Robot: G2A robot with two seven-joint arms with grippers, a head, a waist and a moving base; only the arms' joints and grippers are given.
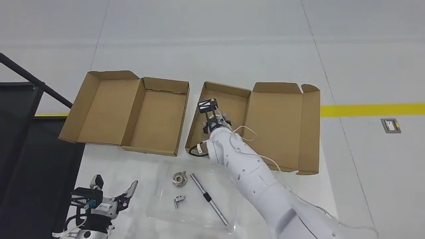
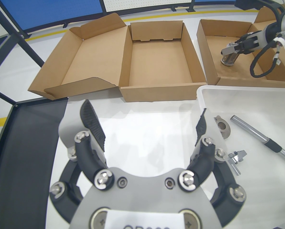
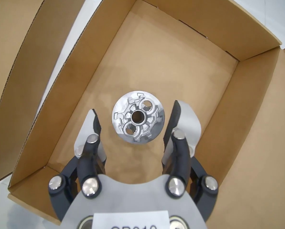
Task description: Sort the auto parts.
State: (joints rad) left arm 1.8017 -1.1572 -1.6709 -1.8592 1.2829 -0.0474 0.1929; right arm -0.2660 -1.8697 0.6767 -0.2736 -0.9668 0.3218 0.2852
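Observation:
A round metal hub (image 3: 138, 120) stands on the floor of the right cardboard box (image 3: 252, 96). My right gripper (image 3: 135, 111) is open above it, one finger on each side and neither touching. From farther off, the hub (image 2: 227, 60) appears under that gripper (image 2: 230, 51). A clear plastic tray (image 2: 204, 89) holds a metal ring (image 2: 222, 126), a small bracket (image 2: 235, 158) and a long steel rod (image 2: 259, 137). My left gripper (image 2: 144, 107) hangs open over the white table beside the tray's left wall, holding nothing. From above, it (image 1: 109, 196) sits at the front left.
The left cardboard box (image 2: 156, 58) has nothing in it, its lid (image 2: 85, 55) folded out to the left. The right box's lid (image 1: 285, 126) lies open to the right. A black surface (image 2: 25, 156) borders the table on the left.

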